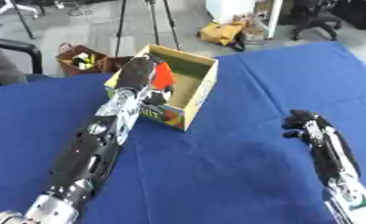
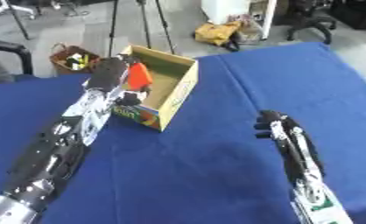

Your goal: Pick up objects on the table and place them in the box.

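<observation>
Left hand [image 1: 140, 70] over the near left wall of the box [image 1: 204, 83], grasping a red object [image 1: 164, 75] just above its opening. Right hand [image 1: 305, 127] well right of box, fingers curled, empty. Risks: snagging the wall, tipping the box, dropping the object outside.

Table [image 1: 240, 175]: blue cloth cover, matt, w/ soft creases. Box [image 1: 201, 85]: cardboard, matt brown floor and green walls inside, printed glossy-ish colours on outer wall. Red object [image 1: 164, 76]: smooth, looks plastic. Left hand [image 1: 138, 70]: black, matt, hard-looking; forearm silver metal w/ dull sheen. Right hand [image 2: 272, 124]: black matt too.
</observation>
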`<state>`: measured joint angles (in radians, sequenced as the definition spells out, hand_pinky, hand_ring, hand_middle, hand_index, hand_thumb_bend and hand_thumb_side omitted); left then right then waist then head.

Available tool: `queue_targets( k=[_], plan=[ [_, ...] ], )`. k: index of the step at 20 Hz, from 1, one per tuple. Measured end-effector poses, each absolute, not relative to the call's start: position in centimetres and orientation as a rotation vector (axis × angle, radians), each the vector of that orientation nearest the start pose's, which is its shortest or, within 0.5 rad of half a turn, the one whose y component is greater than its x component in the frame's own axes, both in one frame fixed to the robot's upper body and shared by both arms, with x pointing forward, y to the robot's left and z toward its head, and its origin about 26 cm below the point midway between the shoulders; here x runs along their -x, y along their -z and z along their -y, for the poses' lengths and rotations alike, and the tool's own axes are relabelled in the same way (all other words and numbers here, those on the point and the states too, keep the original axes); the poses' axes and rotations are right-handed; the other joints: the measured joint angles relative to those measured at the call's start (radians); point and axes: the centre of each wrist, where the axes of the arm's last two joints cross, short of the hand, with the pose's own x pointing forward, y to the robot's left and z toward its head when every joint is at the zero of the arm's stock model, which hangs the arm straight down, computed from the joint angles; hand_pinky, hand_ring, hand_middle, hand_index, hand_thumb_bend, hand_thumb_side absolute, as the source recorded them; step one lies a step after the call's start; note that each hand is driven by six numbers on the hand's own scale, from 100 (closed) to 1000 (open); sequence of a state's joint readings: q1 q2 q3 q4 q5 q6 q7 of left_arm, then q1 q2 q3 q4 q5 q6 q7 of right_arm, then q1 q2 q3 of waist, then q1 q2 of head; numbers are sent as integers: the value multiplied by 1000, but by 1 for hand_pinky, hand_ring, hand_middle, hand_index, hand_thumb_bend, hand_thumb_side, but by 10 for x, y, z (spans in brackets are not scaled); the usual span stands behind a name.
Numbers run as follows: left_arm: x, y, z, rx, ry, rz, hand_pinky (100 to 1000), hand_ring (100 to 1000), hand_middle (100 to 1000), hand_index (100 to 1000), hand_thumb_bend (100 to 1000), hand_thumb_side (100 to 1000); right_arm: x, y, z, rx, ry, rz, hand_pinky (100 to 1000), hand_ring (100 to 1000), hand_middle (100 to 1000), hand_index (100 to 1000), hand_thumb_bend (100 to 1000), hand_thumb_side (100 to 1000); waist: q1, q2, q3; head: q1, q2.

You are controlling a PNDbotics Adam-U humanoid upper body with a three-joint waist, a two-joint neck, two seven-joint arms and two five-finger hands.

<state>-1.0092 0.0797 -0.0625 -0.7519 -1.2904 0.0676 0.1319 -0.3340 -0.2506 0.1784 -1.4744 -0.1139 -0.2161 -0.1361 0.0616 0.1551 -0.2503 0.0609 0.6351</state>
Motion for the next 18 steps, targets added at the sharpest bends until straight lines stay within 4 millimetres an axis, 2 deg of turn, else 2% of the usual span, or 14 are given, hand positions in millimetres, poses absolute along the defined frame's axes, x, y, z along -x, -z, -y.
queue_targets(
  k=[1, 8, 12, 13, 16, 18],
  plan=[
    [-487, -132, -139, -1201, 1231, 1576, 905, 943, 970, 986, 443, 1000, -354, -63, 230, -10, -210, 1983, 612, 659, 633, 764, 100, 757, 0, -1, 0, 0, -1],
    [-485, -116, -132, -1050, 1439, 1528, 994, 1000, 1000, 1000, 408, 1000, -354, -63, 229, -14, -212, 1985, 612, 659, 633, 764, 100, 766, -3, -4, 13, -1, -4],
    [-484, -125, -131, -971, 1492, 1564, 985, 1000, 1000, 1000, 387, 1000, -354, -62, 230, -13, -211, 1982, 612, 659, 633, 764, 100, 766, -7, -5, 25, -5, -4],
    [-484, -130, -131, -955, 1495, 1582, 927, 958, 987, 1000, 407, 1000, -353, -61, 230, -13, -210, 1980, 613, 659, 633, 764, 100, 766, -9, -6, 28, -6, -4],
    [-483, -147, -131, -922, 1451, 1675, 866, 881, 888, 945, 501, 1000, -352, -58, 231, -9, -203, 1972, 613, 659, 633, 764, 100, 765, -14, -14, 54, -15, -3],
    [-481, -157, -133, -910, 1394, 1761, 804, 826, 826, 905, 511, 1000, -352, -58, 231, -10, -196, 1971, 613, 659, 633, 764, 100, 767, -19, -16, 70, -22, -3]
  ],
)
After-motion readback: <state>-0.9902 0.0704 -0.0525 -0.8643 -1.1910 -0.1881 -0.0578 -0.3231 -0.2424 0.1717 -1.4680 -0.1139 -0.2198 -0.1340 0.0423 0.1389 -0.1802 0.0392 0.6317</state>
